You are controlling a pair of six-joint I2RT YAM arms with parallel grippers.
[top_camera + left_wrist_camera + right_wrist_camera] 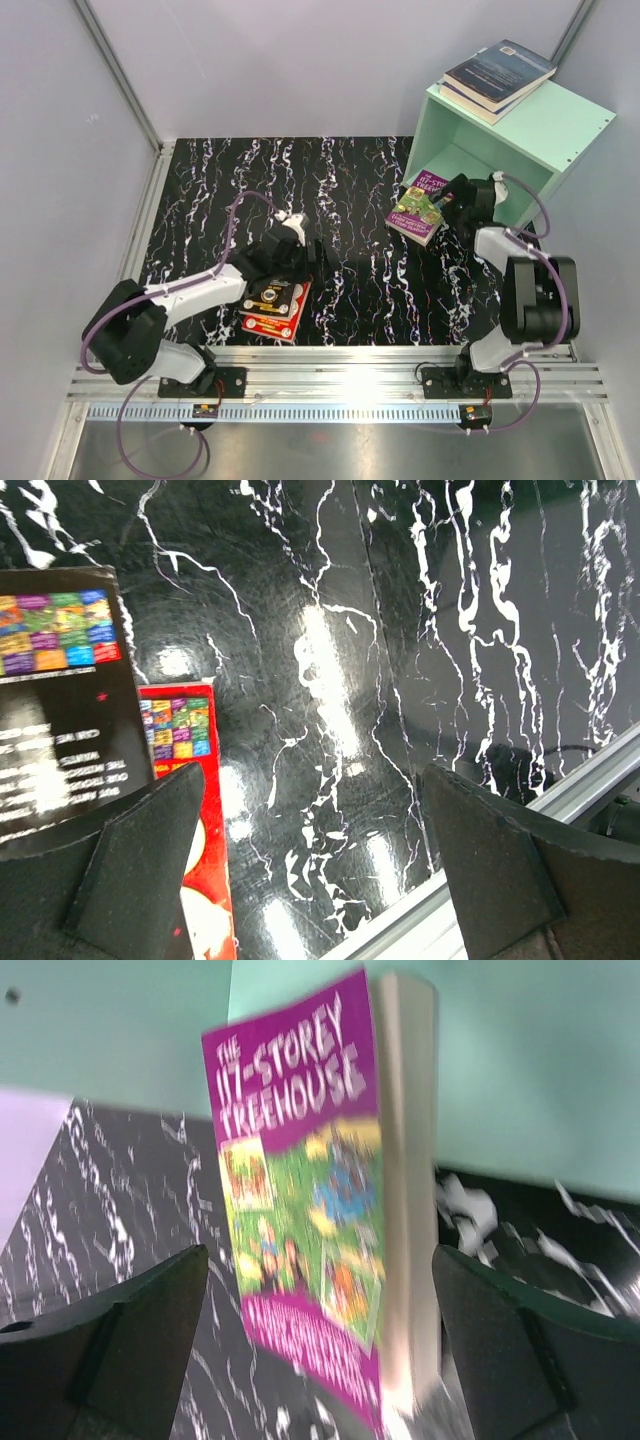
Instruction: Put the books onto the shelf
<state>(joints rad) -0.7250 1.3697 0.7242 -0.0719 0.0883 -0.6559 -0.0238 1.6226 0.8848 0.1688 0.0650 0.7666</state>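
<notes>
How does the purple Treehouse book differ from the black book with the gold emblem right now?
The Treehouse book is purple and green; the black book carries a gold emblem. The Treehouse book lies on its back, cover up, at the shelf's open face in front of the open right tool; the black book lies flat on a red book beside the left tool. Both are paperbacks, neither yet on the shelf.
</notes>
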